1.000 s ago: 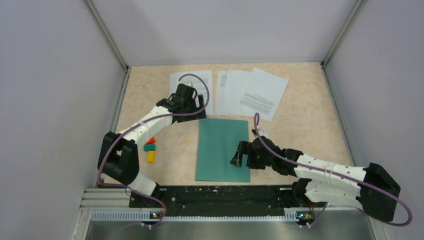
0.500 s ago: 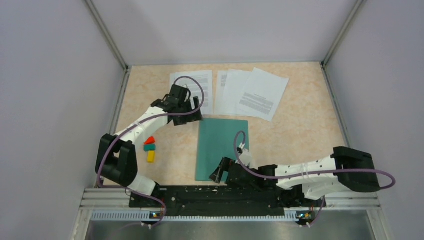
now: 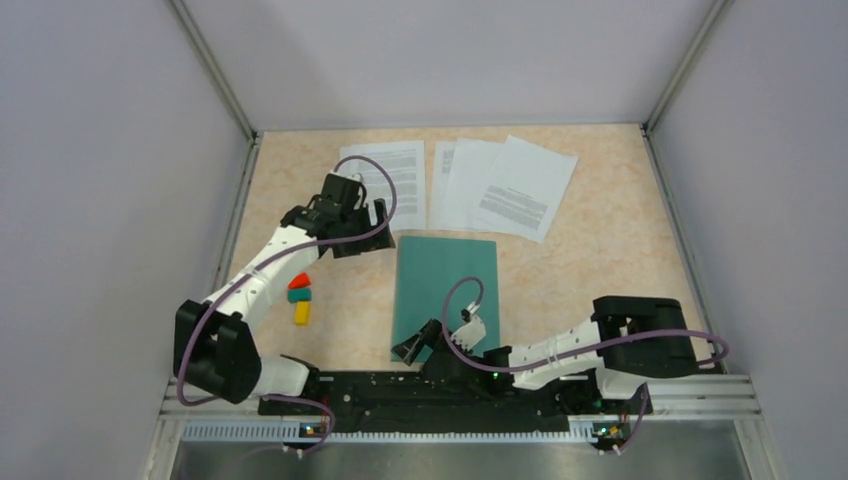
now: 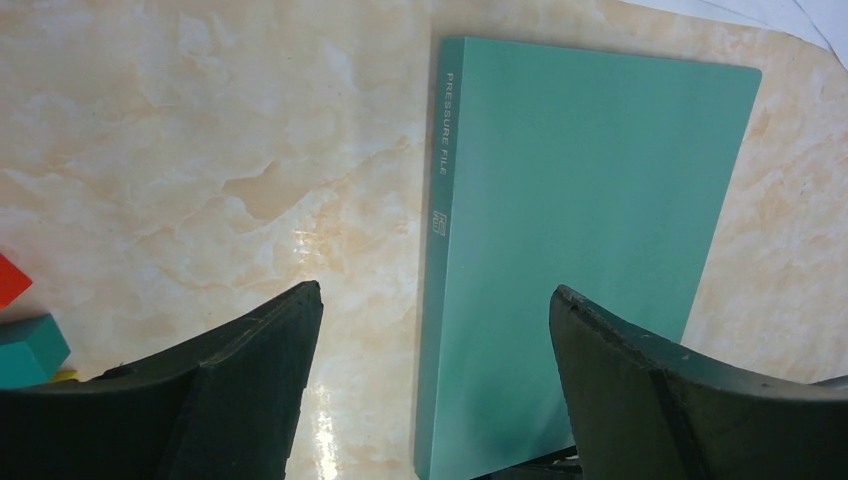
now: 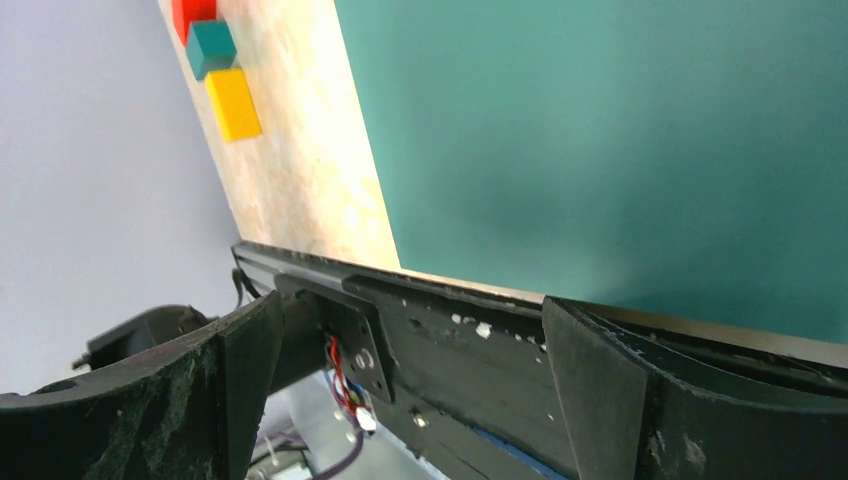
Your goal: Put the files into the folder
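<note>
The teal-green folder [image 3: 445, 290] lies shut and flat in the middle of the table. The files [image 3: 520, 188], four white printed sheets, lie just beyond it, three overlapping at the right and one at far left [image 3: 392, 178]. My left gripper [image 3: 378, 240] hovers open at the folder's far left corner. In its wrist view the folder [image 4: 580, 220] shows between and beyond the gripper [image 4: 435, 292], its spine reading "PRESSURE FILE". My right gripper [image 3: 412, 347] stands open and low at the folder's near left corner. In that wrist view the gripper [image 5: 410, 303] frames the base rail, with the folder [image 5: 620, 130] above.
Red [image 3: 299, 281], teal [image 3: 300, 295] and yellow [image 3: 302, 313] blocks sit left of the folder. The black base rail [image 3: 440, 385] runs along the near edge right under my right gripper. Grey walls close in the left, right and far sides.
My right arm has swung from the folder's right side down to its near left corner by the rail. My left gripper has drawn back off the left sheet to the left of the folder's far left corner.
</note>
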Available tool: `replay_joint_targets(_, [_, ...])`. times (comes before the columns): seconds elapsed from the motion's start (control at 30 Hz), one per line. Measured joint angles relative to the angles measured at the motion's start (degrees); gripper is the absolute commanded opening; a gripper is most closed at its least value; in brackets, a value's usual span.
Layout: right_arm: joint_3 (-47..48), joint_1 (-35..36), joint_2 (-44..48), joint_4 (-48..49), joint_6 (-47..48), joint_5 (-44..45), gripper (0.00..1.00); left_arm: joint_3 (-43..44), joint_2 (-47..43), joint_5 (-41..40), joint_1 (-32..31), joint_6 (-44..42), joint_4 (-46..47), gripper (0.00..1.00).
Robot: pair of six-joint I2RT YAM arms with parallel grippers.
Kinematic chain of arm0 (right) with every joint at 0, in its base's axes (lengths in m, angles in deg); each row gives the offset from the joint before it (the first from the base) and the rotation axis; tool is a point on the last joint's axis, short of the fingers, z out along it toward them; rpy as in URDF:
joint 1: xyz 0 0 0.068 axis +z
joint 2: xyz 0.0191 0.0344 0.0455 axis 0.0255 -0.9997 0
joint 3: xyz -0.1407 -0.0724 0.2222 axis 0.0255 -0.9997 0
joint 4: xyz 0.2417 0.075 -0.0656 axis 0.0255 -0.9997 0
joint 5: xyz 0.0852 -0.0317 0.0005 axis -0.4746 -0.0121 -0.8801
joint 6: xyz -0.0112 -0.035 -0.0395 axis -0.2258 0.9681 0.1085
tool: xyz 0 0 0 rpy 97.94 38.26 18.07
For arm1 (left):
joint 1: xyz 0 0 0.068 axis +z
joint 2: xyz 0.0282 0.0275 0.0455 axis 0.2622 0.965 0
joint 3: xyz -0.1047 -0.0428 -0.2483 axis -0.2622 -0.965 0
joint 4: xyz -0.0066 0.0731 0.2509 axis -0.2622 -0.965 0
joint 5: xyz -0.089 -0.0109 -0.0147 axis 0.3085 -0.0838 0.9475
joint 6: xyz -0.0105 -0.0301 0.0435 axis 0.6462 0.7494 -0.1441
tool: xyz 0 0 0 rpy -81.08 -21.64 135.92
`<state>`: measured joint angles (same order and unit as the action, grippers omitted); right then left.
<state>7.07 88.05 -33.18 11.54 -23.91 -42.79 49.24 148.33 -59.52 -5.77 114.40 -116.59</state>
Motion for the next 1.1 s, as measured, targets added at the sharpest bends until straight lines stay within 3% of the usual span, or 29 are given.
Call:
replay_joint_targets(0.33, [-2.8, 2.3, -0.1, 3.8, -7.5, 9.4, 0.99, 0.0, -1.1, 1.5, 1.3, -2.0, -2.0, 0.88])
replay_joint_targets(0.67, [-9.5, 4.7, 7.2, -2.8, -15.2, 18.1, 0.99, 0.0, -1.1, 4.3, 1.4, -1.8, -2.0, 0.86])
replay_joint_targets(0.9, [-14.1, 5.6, 11.8, -4.6, -16.2, 22.7, 0.99, -2.4, -0.8, 7.0, 1.4, -0.4, -0.7, 0.81])
replay_joint_targets(1.1, [-17.9, 5.7, 12.2, 0.3, -16.5, 25.1, 0.98, -3.8, 1.5, 9.0, 1.4, 1.4, 1.6, 0.74])
